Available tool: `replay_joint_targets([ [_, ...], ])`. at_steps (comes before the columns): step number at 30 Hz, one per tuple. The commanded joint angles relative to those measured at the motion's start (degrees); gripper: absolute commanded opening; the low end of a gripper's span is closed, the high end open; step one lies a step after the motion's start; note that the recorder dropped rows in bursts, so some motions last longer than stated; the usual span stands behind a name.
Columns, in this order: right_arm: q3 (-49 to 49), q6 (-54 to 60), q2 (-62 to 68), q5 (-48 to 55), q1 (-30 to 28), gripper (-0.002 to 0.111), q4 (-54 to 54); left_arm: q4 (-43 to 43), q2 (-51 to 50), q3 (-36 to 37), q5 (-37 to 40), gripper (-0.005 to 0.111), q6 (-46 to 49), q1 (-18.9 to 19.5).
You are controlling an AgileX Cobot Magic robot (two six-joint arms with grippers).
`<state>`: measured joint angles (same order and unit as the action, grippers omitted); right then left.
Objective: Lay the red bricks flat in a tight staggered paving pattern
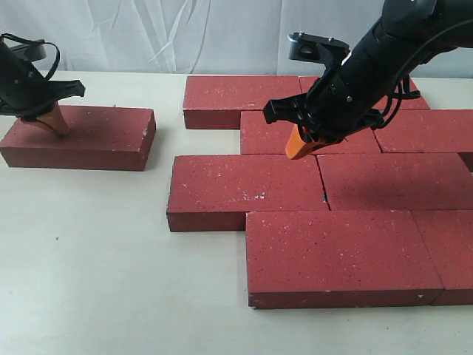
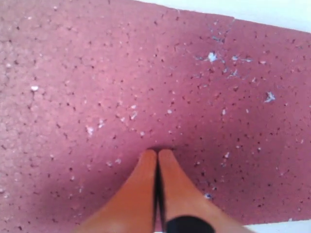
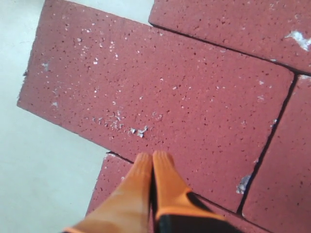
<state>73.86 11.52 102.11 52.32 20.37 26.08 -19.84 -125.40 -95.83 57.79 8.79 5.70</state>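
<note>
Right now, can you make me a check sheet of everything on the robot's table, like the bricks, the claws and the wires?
Surface: pale table, flat, a few tiny specks.
Job's things: patch of red bricks lying flat in staggered rows on the right; lone brick lying flat on the left, with bare table between them.
Clutter: nothing seen.
Grippers: left gripper shut, orange tips on top of the lone brick; right gripper shut, holding nothing, tips over a brick in the patch.
Cables: black cables loop beside the right arm, above the bricks.
Surroundings: white curtain behind the table.
</note>
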Motion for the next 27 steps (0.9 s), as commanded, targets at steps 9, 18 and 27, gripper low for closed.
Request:
replay_joint_targets([
  [9,0.18,0.39,-0.52,-0.38,0.01,-0.001,-0.07,-5.72,0.10,1.21,1.12,0.000,0.82,-4.25],
  [18,0.18,0.39,-0.52,-0.38,0.01,-0.001,-0.07,-9.18,1.26,1.21,0.81,0.000,0.82,-4.64],
  [27,0.18,0.39,-0.52,-0.14,0.01,-0.001,-0.02,-1.08,8.82,1.21,-2.17,0.000,0.57,-4.40],
])
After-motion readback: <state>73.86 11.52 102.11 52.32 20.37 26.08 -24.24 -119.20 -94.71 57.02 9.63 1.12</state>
